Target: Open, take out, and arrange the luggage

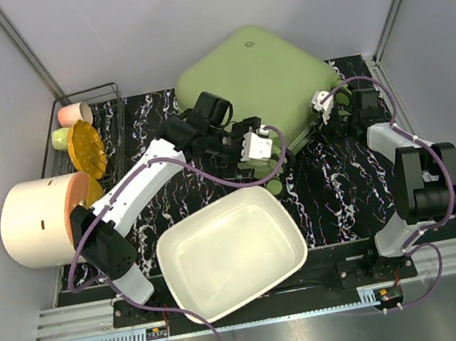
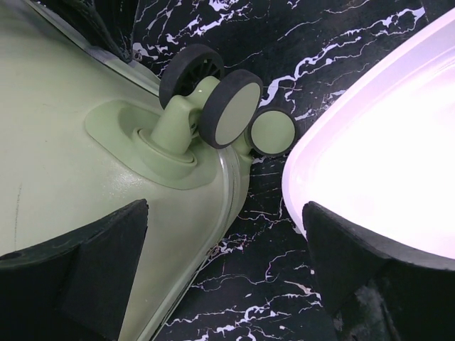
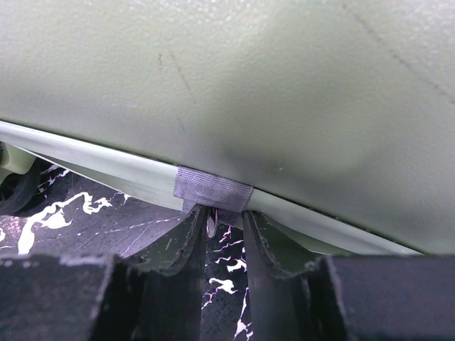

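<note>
the olive-green hard-shell suitcase (image 1: 260, 76) lies closed at the back of the black marbled desk (image 1: 328, 188). the right claw (image 3: 224, 226), narrowly parted, straddles a grey tape tab (image 3: 213, 190) on its seam; it should pinch squarely before pulling. the left claw (image 2: 224, 245) gapes wide beside the wheels (image 2: 234, 114).

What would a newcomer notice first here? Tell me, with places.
The olive-green luggage fills the back of the table, lying flat, its wheels toward the white bin at the front. The left gripper hangs wide open above those wheels, while the right gripper sits at a grey tape tab on the luggage's right edge.
</note>
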Robot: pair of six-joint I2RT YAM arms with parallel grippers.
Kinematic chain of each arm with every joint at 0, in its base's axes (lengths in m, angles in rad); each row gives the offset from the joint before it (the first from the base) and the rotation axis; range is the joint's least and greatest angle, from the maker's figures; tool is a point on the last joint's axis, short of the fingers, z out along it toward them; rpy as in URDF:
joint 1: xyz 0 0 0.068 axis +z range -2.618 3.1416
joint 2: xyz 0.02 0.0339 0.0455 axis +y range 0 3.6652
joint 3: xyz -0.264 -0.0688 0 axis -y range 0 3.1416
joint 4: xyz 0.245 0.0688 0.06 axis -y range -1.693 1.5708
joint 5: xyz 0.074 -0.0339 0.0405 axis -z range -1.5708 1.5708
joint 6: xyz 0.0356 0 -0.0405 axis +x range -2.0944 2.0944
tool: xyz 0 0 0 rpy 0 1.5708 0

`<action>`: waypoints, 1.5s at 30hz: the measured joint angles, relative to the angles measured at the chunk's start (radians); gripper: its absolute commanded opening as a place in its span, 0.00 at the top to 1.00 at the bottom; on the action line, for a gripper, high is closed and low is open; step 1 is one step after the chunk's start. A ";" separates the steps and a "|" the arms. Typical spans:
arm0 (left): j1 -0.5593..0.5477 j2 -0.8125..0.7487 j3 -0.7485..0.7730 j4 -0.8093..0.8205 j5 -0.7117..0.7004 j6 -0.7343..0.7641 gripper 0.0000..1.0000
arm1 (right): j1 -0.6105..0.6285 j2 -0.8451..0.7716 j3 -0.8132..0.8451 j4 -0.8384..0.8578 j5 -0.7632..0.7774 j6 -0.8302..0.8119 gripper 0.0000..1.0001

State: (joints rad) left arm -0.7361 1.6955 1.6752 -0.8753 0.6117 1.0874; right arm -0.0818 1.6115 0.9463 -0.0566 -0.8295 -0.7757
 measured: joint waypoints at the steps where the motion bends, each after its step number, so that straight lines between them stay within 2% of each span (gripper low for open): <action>1: 0.000 0.000 0.000 0.004 0.000 0.000 0.05 | 0.002 0.001 0.002 -0.003 0.000 -0.007 0.68; 6: 0.000 0.000 0.000 0.010 0.000 -0.001 0.05 | 0.006 0.001 0.002 -0.014 -0.001 -0.034 0.60; 9: 0.000 0.003 0.001 0.012 0.000 -0.002 0.05 | 0.010 0.001 0.002 -0.021 0.000 -0.047 0.62; 12: 0.000 0.010 0.001 0.017 0.001 -0.007 0.05 | 0.010 0.001 0.002 -0.022 0.002 -0.057 0.80; 13: 0.000 0.011 0.001 0.017 0.001 -0.007 0.05 | 0.010 0.001 0.003 -0.019 0.008 -0.058 0.92; 15: -0.003 0.015 0.002 0.018 0.001 -0.007 0.05 | 0.010 0.001 0.003 -0.017 0.017 -0.064 0.99; 25: -0.095 0.071 0.077 0.031 -0.030 0.039 0.06 | 0.010 -0.004 0.002 -0.013 0.056 -0.017 1.00; 34: -0.182 0.201 0.152 0.047 -0.137 0.137 0.12 | 0.012 -0.006 -0.008 0.019 0.084 0.053 1.00; 35: -0.187 0.216 0.155 0.047 -0.154 0.148 0.14 | 0.013 -0.006 -0.008 0.020 0.087 0.056 1.00; 38: -0.195 0.262 0.170 0.049 -0.205 0.175 0.28 | 0.014 -0.007 -0.011 0.029 0.095 0.066 1.00; 39: -0.198 0.274 0.175 0.052 -0.222 0.180 0.34 | 0.014 -0.008 -0.014 0.032 0.098 0.069 1.00; 40: -0.199 0.286 0.178 0.056 -0.238 0.187 0.45 | 0.014 -0.010 -0.017 0.038 0.100 0.071 1.00; 42: -0.200 0.292 0.178 0.061 -0.259 0.197 0.56 | 0.014 -0.013 -0.025 0.051 0.106 0.074 1.00; 43: -0.200 0.290 0.178 0.060 -0.266 0.194 0.66 | 0.013 -0.013 -0.027 0.056 0.108 0.076 1.00; 45: -0.201 0.283 0.163 0.072 -0.277 0.196 0.74 | 0.001 -0.013 -0.032 0.076 0.115 0.078 1.00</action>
State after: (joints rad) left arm -0.9375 1.9781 1.8378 -0.8036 0.3351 1.2835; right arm -0.0807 1.5982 0.9138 0.0193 -0.7147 -0.6975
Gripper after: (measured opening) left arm 0.707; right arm 0.009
